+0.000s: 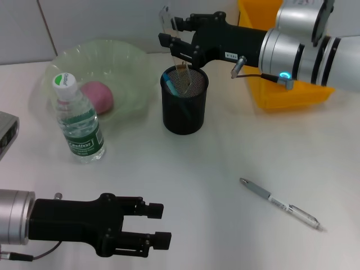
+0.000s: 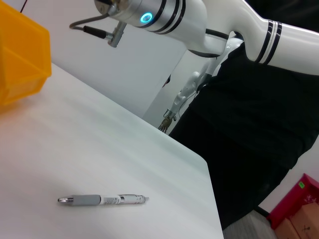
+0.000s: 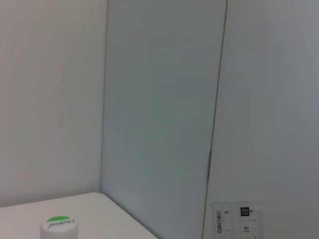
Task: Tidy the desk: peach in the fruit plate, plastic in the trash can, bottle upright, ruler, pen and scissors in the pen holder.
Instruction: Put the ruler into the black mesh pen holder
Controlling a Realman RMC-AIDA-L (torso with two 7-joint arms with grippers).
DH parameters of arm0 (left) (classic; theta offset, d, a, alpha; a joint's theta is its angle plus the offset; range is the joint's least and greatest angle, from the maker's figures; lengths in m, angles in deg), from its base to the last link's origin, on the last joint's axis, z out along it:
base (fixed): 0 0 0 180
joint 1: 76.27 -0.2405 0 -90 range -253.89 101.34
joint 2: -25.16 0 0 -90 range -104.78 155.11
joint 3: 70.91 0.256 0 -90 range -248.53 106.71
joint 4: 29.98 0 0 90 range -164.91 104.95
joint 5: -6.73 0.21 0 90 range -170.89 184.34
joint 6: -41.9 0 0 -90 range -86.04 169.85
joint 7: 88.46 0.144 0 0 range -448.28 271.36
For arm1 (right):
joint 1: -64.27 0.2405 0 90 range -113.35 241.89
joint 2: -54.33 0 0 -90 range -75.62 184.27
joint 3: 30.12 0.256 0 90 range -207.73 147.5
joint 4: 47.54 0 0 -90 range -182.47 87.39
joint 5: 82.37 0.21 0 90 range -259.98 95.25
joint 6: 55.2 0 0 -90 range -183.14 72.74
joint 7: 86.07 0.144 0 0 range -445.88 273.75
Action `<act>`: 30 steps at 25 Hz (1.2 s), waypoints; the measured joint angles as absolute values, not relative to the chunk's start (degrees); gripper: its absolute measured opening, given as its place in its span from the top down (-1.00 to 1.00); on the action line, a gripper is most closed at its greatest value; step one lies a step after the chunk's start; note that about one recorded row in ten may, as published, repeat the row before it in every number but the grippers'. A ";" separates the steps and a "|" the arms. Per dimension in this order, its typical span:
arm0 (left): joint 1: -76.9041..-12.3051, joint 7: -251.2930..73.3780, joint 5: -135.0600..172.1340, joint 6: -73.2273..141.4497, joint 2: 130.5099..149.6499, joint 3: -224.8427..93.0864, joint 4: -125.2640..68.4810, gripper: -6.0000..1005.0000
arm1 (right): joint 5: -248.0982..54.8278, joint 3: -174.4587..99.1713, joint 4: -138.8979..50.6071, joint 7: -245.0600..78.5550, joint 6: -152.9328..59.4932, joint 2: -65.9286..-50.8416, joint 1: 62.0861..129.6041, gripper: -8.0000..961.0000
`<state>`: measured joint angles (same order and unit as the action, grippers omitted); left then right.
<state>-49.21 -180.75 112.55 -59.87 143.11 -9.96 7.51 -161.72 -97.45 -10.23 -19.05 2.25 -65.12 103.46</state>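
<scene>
My right gripper hovers just above the black mesh pen holder and is shut on a clear ruler, which stands upright with its lower end inside the holder. The ruler's top end shows in the right wrist view. A blue-handled item sits in the holder. A grey pen lies on the table at the front right, also in the left wrist view. The bottle stands upright. The pink peach lies in the green plate. My left gripper is open and empty, low at the front left.
A yellow bin stands behind my right arm at the back right. A grey object pokes in at the left edge. The bottle stands close in front of the plate. The bottle's cap shows in the right wrist view.
</scene>
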 joint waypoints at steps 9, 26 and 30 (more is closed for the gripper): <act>-49.21 -180.81 112.54 -59.99 143.11 -10.14 7.72 -0.34 | -159.93 -97.64 -11.87 -20.87 1.38 -64.99 103.58 0.16; -49.20 -180.84 112.54 -60.64 142.69 -10.37 7.73 -0.34 | -158.55 -97.33 -10.05 -20.50 3.73 -65.04 100.72 -0.05; -49.20 -180.76 112.54 -60.68 142.67 -10.50 7.81 -0.33 | -152.04 -97.45 -6.06 -20.43 11.03 -65.00 95.19 -0.08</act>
